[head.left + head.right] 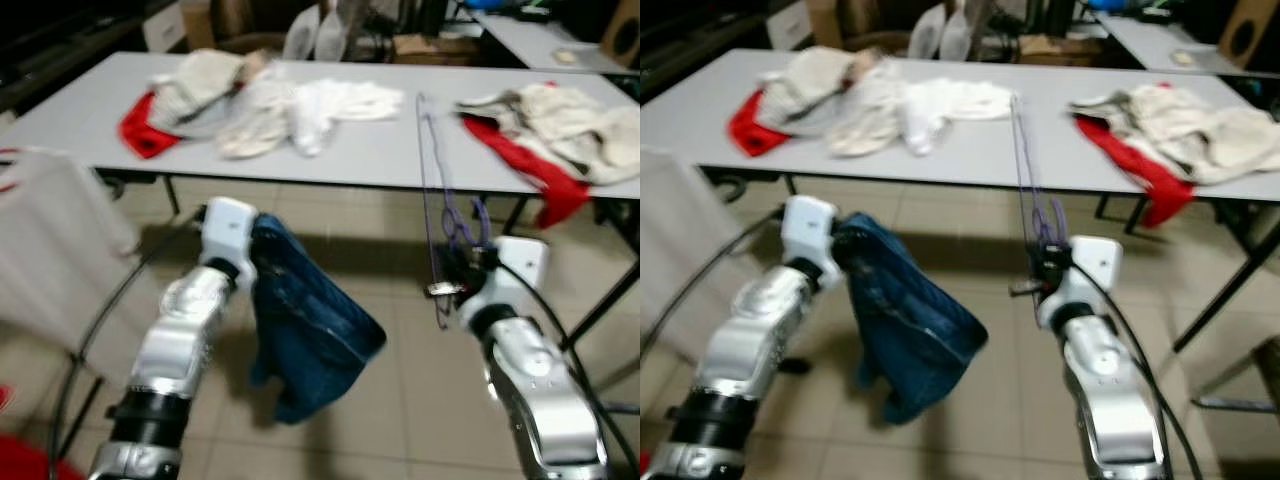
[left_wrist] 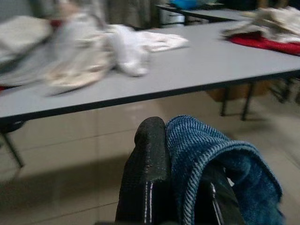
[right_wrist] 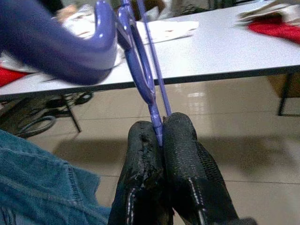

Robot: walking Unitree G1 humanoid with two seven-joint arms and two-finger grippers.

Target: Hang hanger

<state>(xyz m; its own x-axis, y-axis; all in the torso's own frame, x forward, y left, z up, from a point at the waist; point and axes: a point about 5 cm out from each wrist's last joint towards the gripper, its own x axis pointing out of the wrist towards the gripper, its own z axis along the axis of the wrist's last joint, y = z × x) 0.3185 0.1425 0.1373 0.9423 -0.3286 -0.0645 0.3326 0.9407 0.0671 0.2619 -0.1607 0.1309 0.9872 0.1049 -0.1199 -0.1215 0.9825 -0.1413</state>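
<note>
Right wrist view shows the right claw (image 3: pixel 161 133) pinching the purple hanger (image 3: pixel 140 70) upright, probably ready for hanging, while the left claw (image 2: pixel 180 140) grips jeans (image 1: pixel 305 335) before the surface (image 1: pixel 370 150) with clothes (image 1: pixel 270 105).

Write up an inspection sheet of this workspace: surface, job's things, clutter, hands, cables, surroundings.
Surface: grey table, tiled floor below.
Job's things: purple hanger upright; jeans dangling.
Clutter: white clothes and red cloth on the table; a beige and red pile at its right end.
Hands: left hand shut on the jeans; right hand shut on the hanger.
Cables: black cable along the right arm.
Surroundings: second table behind; white fabric at left.
</note>
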